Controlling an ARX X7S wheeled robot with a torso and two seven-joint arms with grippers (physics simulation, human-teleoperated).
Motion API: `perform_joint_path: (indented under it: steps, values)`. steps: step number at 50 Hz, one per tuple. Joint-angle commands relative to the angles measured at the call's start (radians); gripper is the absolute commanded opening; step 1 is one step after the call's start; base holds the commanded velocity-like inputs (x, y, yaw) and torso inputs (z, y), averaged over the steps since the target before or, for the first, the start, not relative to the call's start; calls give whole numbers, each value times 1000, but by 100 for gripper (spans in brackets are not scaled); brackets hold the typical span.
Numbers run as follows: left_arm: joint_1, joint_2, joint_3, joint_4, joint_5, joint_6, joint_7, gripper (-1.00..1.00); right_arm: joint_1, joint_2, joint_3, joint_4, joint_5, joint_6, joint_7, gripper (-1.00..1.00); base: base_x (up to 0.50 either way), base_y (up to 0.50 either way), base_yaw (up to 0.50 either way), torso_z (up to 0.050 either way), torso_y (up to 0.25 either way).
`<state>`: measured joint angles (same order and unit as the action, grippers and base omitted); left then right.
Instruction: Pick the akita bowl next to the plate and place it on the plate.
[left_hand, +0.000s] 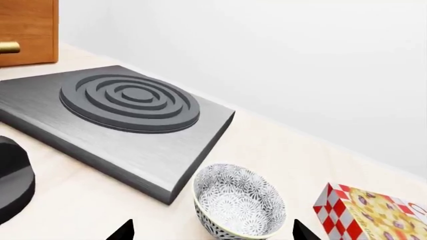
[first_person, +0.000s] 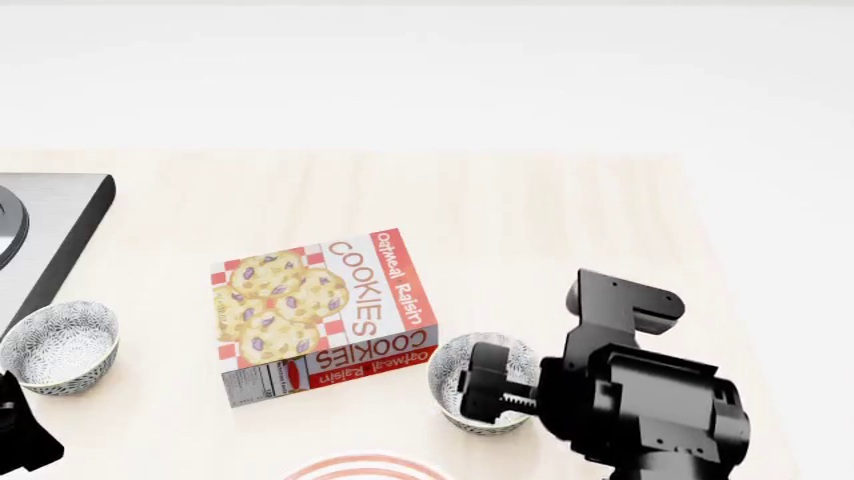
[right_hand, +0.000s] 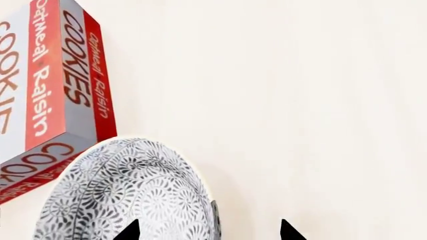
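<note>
The akita bowl (first_person: 470, 385), grey-patterned, stands next to the plate (first_person: 363, 468), whose red-ringed rim just shows at the head view's lower edge. My right gripper (right_hand: 208, 231) is open right over this bowl (right_hand: 127, 195): one fingertip sits above the bowl's inside, the other outside its rim. A look-alike bowl (first_person: 58, 345) stands far left by the stove. My left gripper (left_hand: 213, 231) is open just in front of that bowl (left_hand: 239, 200), which lies between the two black fingertips (left_hand: 123, 231).
An Oatmeal Raisin cookie box (first_person: 320, 315) lies flat between the two bowls, touching distance from the akita bowl. A grey stove slab (left_hand: 127, 110) with rings lies behind the left bowl. A wooden cabinet (left_hand: 27, 30) and a black round object (left_hand: 13, 180) are near it.
</note>
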<state>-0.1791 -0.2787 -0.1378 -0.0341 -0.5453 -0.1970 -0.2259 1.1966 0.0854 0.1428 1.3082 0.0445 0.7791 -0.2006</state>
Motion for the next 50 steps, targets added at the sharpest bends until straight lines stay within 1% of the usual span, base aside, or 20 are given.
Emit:
perform_joint_path:
  steps: [1, 18, 19, 24, 26, 35, 38, 40, 41, 43, 45, 50]
  values:
    - [-3, 0, 4, -12, 0, 9, 3, 100, -10, 0, 20, 0, -19, 9, -24, 100, 0, 0, 0, 0, 0]
    - [0, -5, 6, -5, -7, 8, -2, 100, 0, -4, 24, 0, -29, 21, -56, 100, 0, 0, 0, 0, 0]
    - [1, -5, 6, -3, -8, 6, -3, 100, 1, 1, 43, 0, -19, 22, -39, -100, 0, 0, 0, 0, 0]
    - [1, -6, 8, -1, -9, 6, -4, 100, -1, -2, 35, 0, -31, 7, -28, -100, 0, 0, 0, 0, 0]
    - [1, -7, 8, -2, -10, 5, -5, 100, 3, -9, 19, -1, -40, -6, -49, -100, 0, 0, 0, 0, 0]
    - [2, -9, 9, 2, -15, 3, -8, 100, 25, -1, 16, -2, -43, -43, -20, -100, 0, 0, 0, 0, 0]
    - [1, -8, 9, -2, -15, 5, -8, 100, 20, -1, 2, -35, -53, -32, -22, -100, 0, 0, 0, 0, 0]
    - [0, -8, 10, -7, -14, 9, -6, 100, -38, -7, 3, -212, -53, 71, -18, -100, 0, 0, 0, 0, 0]
    - [1, -9, 10, -2, -16, 5, -8, 100, -97, -13, -12, -362, -62, 180, -22, -100, 0, 0, 0, 0, 0]
    - [1, -9, 10, -1, -18, 5, -9, 100, -159, -17, -29, -581, -66, 285, -33, -100, 0, 0, 0, 0, 5]
    - [3, -11, 10, 6, -20, 0, -13, 100, -190, -19, -42, -681, -68, 340, -37, -100, 0, 0, 0, 0, 0]
    - [4, -11, 10, 1, -21, 4, -10, 100, -217, -20, -54, -830, -65, 422, -39, -100, 0, 0, 0, 0, 0]
